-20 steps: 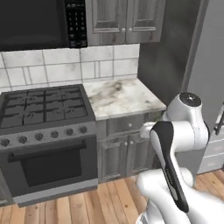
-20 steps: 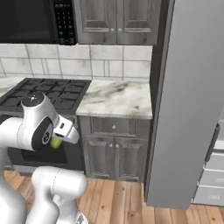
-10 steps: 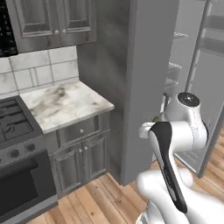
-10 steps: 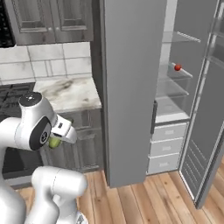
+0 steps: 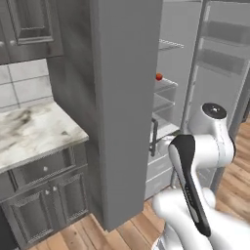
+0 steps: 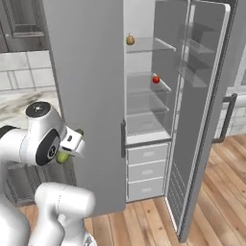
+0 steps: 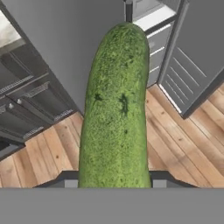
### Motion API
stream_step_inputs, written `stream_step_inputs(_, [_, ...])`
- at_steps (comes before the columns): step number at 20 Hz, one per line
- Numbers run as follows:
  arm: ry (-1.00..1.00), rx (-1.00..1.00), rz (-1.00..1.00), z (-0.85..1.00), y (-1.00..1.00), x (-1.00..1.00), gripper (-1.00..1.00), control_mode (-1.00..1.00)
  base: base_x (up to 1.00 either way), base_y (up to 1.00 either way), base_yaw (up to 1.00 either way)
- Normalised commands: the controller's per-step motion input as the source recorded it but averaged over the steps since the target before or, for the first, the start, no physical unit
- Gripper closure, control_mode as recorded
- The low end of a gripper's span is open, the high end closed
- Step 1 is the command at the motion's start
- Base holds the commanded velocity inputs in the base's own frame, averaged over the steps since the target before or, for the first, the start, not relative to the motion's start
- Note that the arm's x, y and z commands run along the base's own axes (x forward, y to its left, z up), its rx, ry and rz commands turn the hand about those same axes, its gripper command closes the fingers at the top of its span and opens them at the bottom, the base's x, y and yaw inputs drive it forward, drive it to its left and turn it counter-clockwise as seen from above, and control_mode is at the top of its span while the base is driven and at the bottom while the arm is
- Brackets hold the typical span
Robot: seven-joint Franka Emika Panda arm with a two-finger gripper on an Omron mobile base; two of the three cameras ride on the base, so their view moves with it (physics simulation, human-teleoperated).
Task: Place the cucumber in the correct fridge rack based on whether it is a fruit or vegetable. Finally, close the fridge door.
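While you face the fridge, its fridge door point(image 6: 202, 110) stands swung wide at the right, grey panel edge-on, dark bar handle outside. Wood plank floor point(image 7: 183, 148) runs below. Marble countertop point(image 5: 29, 132) sits left, over grey cabinets point(image 5: 44, 195). You see glass shelves inside: a tomato point(image 6: 155, 79) on the middle one, a small brownish item point(image 6: 130, 40) on the top one. Three drawers point(image 6: 146, 170) sit beneath. Your arm is folded close to the base, hand held low before the fridge's closed left panel. The jaws point(image 7: 114, 181) clamp the cucumber point(image 7: 117, 109), which juts forward past the tips.
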Motion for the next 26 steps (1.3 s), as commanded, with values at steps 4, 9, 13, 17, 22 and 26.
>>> stream_step_inputs(4, [0.00, 0.00, 0.00, 0.00, 0.00, 0.00, 1.00, 1.00, 0.79, -0.40, 0.12])
stream_step_inputs(9, [0.00, 0.00, 0.00, 0.00, 0.00, 0.00, 1.00, 1.00, 0.68, -0.37, 0.14])
stream_step_inputs(13, [0.00, 0.00, 0.00, 0.00, 0.00, 0.00, 1.00, 1.00, 0.57, -0.38, 0.21])
stream_step_inputs(17, [0.00, 0.00, 0.00, 0.00, 0.00, 0.00, 1.00, 1.00, 0.60, -0.34, 0.25])
stream_step_inputs(22, [0.00, 0.00, 0.00, 0.00, 0.00, 0.00, 1.00, 1.00, 0.56, -0.40, 0.25])
stream_step_inputs(26, [0.00, 0.00, 0.00, 0.00, 0.00, 0.00, 1.00, 1.00, 0.58, -0.34, 0.24])
